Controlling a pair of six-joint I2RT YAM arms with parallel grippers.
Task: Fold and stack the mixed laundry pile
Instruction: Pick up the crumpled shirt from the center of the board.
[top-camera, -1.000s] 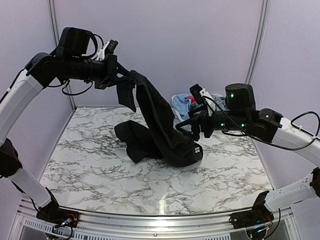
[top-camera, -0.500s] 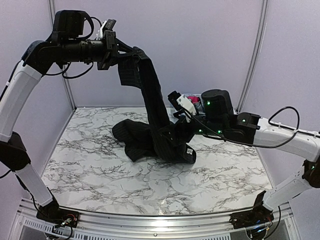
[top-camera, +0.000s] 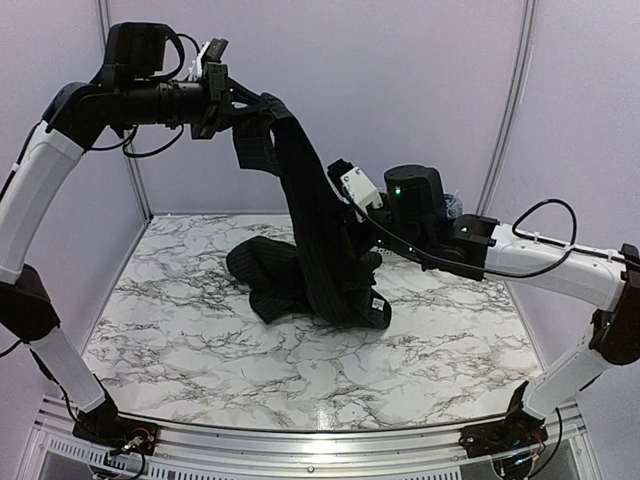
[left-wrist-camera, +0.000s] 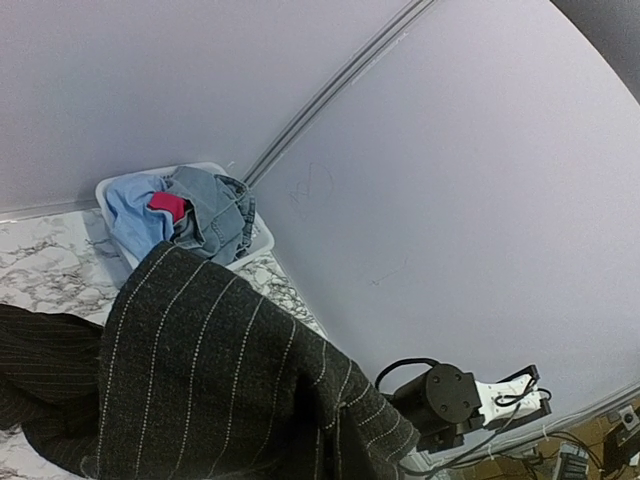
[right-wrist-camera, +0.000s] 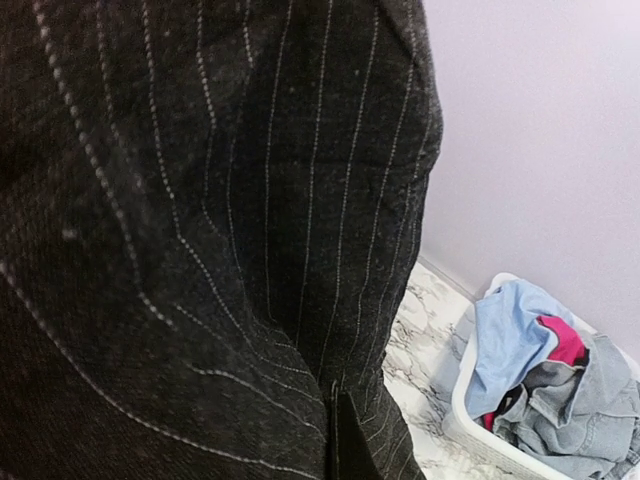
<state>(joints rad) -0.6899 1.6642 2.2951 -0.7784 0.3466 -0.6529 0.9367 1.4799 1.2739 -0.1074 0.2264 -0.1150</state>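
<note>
So the left hand (top-camera: 228, 95) is clamped tight on one end of the black pinstriped shirt (top-camera: 310, 250) and holds it high above the far left part of the worktop (top-camera: 200, 330). The shirt hangs down from there in one long dark drape. Its lower end is bunched in a heap on the middle of the worktop, with a small white label showing at the near edge of the heap.

The right hand (top-camera: 338, 205) reaches in from the worktop's right side and is buried in the hanging part of the shirt, roughly halfway up. Its wrist view is mostly pinstripe, with just the dark fingertips showing at the bottom, and it's closed. Can't tell if it's actually got any cloth pinched.

The rest of the laundry sits in a white basket (left-wrist-camera: 258, 232) at the worktop's far edge, over toward the right corner. There's a light blue piece (left-wrist-camera: 128, 212), a bright pink-red one (left-wrist-camera: 168, 206) tucked in the middle, and a grey-blue denim-looking piece (left-wrist-camera: 215, 205) all heaped together and poking up over the rim.
</note>
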